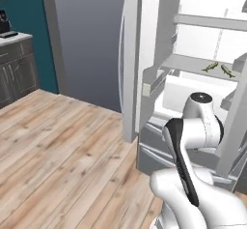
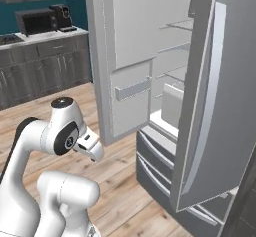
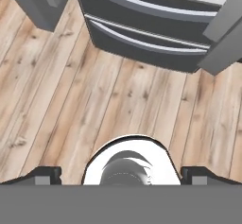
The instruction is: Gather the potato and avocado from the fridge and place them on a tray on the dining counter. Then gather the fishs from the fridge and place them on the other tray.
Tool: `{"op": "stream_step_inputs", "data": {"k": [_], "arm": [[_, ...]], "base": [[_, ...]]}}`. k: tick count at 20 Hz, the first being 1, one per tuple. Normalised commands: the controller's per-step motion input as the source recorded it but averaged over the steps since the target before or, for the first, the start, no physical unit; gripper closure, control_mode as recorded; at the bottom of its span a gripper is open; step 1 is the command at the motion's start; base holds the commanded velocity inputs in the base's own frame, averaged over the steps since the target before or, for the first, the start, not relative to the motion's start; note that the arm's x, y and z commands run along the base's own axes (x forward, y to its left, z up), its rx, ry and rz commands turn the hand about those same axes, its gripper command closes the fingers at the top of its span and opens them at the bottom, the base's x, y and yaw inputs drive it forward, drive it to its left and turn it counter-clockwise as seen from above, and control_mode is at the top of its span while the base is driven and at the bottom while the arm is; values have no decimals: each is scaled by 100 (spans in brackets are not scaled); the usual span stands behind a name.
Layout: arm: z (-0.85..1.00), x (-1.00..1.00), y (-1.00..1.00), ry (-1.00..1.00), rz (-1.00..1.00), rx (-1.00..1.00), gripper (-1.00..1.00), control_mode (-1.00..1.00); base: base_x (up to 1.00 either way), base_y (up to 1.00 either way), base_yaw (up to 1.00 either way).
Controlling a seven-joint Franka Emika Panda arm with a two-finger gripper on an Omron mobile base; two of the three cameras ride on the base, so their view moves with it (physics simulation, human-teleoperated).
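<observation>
On fridge (image 1: 144, 54) shelf, slender grey-green fishs (image 1: 218, 68)

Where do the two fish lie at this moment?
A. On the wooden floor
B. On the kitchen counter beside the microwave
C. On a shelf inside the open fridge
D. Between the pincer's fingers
C: in the left base view the two fish lie side by side on a white shelf inside the open fridge, well above the floor.
</observation>
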Motion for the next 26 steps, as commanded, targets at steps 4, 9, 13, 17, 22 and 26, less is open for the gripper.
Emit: {"op": "stream_step_inputs", "data": {"k": [4,9,13,17,22,26], "arm": [[0,0,0,0,0,0,-100,100],[0,0,0,0,0,0,-100,100],[0,0,0,0,0,0,-100,100],[0,0,0,0,0,0,-100,100],[0,0,0,0,0,0,-100,100],[0,0,0,0,0,0,-100,100]], "base": [[55,0,-19],[48,0,-20],[48,0,-22],[44,0,-23],[30,0,-23],[32,0,-24]]}}
